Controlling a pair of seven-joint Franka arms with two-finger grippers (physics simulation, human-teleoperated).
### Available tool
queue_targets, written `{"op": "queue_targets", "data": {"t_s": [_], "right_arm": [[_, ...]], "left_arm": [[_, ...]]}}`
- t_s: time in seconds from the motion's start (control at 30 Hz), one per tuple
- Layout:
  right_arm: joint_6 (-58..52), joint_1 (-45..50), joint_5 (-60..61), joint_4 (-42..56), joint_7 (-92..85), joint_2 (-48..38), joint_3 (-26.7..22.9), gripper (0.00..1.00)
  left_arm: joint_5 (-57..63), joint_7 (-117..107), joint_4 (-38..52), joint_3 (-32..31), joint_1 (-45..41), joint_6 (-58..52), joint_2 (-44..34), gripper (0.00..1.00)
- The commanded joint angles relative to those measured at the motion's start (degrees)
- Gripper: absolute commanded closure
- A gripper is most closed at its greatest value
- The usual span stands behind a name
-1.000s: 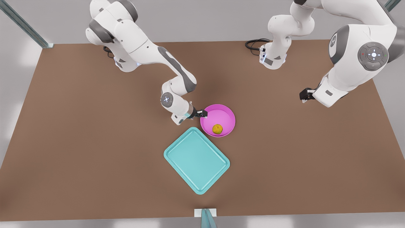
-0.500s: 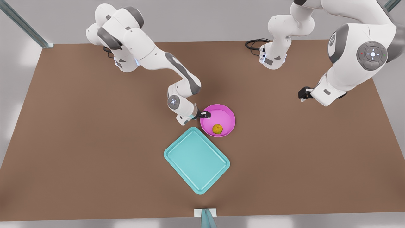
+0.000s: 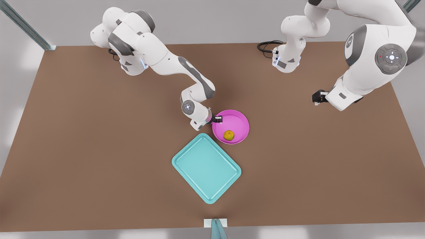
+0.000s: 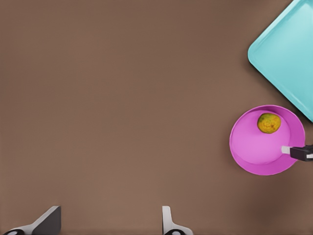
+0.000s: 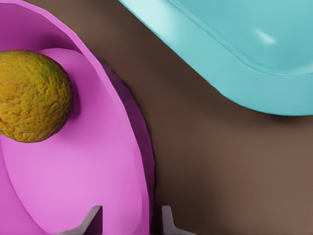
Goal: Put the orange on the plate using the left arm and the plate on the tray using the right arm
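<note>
Right gripper [image 3: 217,119] is at the plate [image 3: 236,123] rim, one finger [image 5: 90,221] inside and the other outside, still open around the plate edge. We see the orange [image 3: 228,135] sitting in the plate, across the dish from that gripper and near the rim facing the tray [image 3: 206,167]. A strip of bare table [image 3: 83,149] separates plate and tray; the tray sits diagonally, long axis slanting, one corner nearest the plate. Left gripper [image 3: 317,98] waits well off to the front view's right, fingers [image 4: 168,223] spread wide, open table all round it.
</note>
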Motion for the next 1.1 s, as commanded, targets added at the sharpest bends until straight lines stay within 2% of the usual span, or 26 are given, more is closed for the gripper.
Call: {"op": "queue_targets", "data": {"t_s": [0.0,0.17,0.2,0.3,0.37,0.77,1.07], "right_arm": [[-0.1,0.0,0.0,0.0,-1.1,0.1,0.0,0.45],[-0.1,-0.1,0.2,0.1,-1.0,-0.2,0.5,0.46],[-0.1,-0.1,0.2,0.1,-1.0,-0.3,0.5,0.50],[-0.3,-0.2,0.1,0.5,-1.0,-0.2,0.5,0.74],[-0.4,-0.3,0.1,0.5,-1.0,-0.2,0.5,0.78],[-0.9,-1.8,0.4,3.8,-0.5,-0.5,1.3,0.79],[-2.9,-6.9,0.7,11.4,-0.2,1.5,1.0,0.79]], "left_arm": [[0.0,0.6,0.0,0.0,0.0,-0.1,0.0,0.00],[0.0,0.6,0.0,0.0,0.0,-0.2,-0.1,0.00],[0.0,0.6,0.0,0.0,0.0,-0.2,-0.1,0.00],[0.0,0.6,0.0,0.0,0.0,-0.2,-0.2,0.00],[0.0,0.5,0.0,-0.1,-0.1,-0.2,-0.3,0.00],[-0.1,0.6,0.0,-0.2,-0.1,-1.8,-0.5,0.00],[0.0,0.7,0.0,-0.1,-0.1,-1.9,-0.5,0.00]]}}
